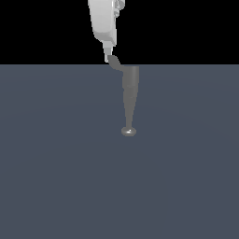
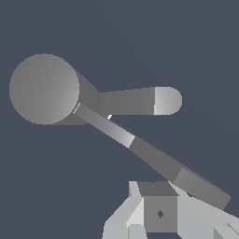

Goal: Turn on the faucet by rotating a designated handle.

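Faucet [image 1: 130, 98] stands upright on the flat grey floor [image 1: 56, 163] just below the claw [image 1: 110, 55], tapered column running down from it to the shiny round base [image 1: 129, 131], wide end nearest the fingertips. Handle [image 1: 115, 62], the thin curved lever off that wide end, sits right at the claw tip, apparently touching, though whether the fingers are spread or pinching it I cannot tell. Judgement: approach looks done, rotation of the lever remains.
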